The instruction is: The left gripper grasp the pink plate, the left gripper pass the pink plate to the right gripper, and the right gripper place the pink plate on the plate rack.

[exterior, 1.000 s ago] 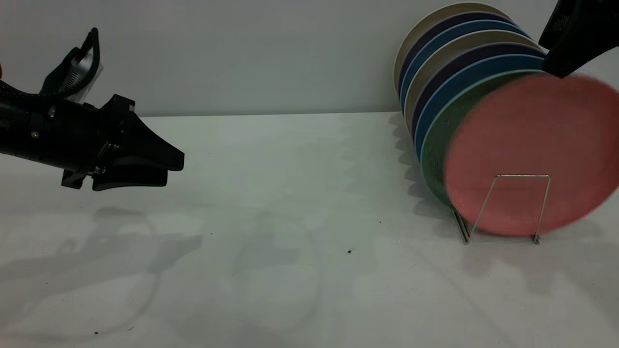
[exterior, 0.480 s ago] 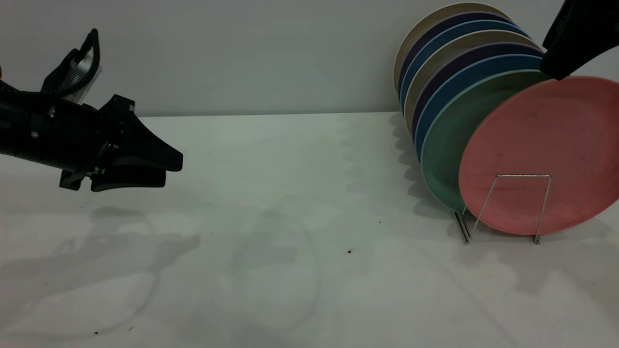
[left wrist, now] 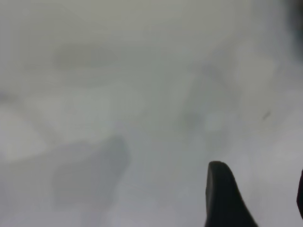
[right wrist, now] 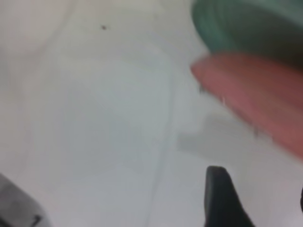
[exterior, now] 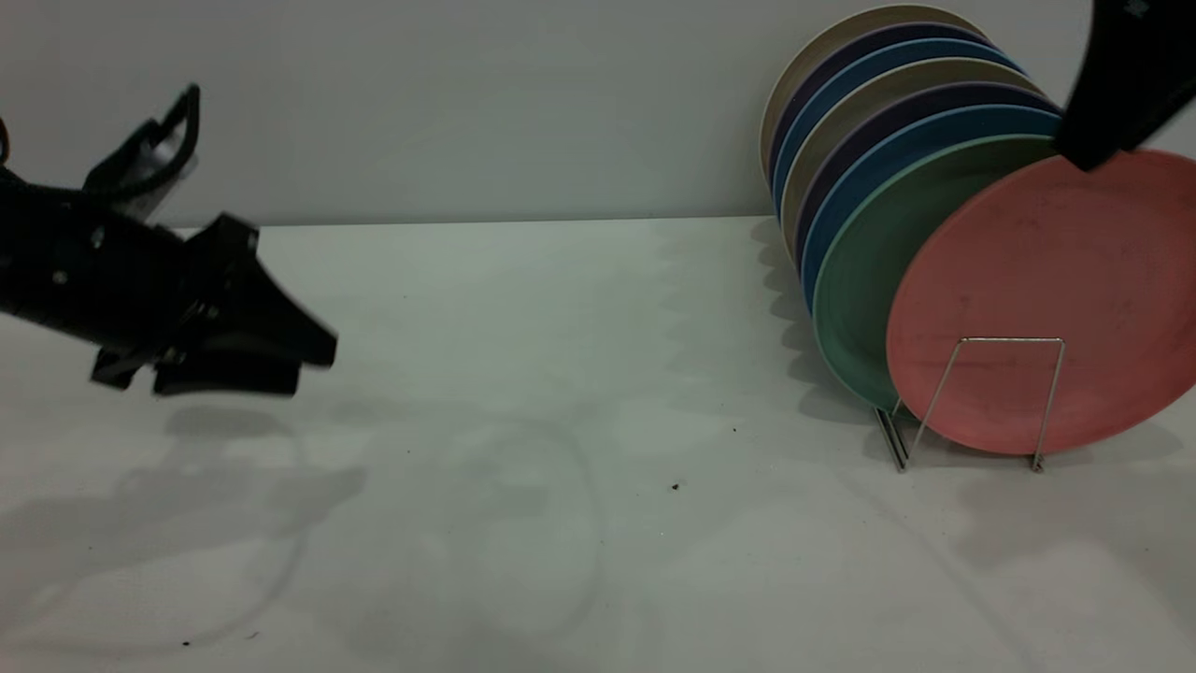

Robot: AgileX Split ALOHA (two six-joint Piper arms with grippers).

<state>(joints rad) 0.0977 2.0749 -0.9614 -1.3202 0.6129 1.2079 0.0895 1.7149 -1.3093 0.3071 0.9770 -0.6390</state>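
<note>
The pink plate stands on edge in the plate rack, at the front of the row and leaning on the green plate. The right gripper hangs at its top rim; I cannot tell whether it grips or has let go. Far across the table, the left gripper hovers low, jaws part open, holding nothing. The placing looks essentially done.
</note>
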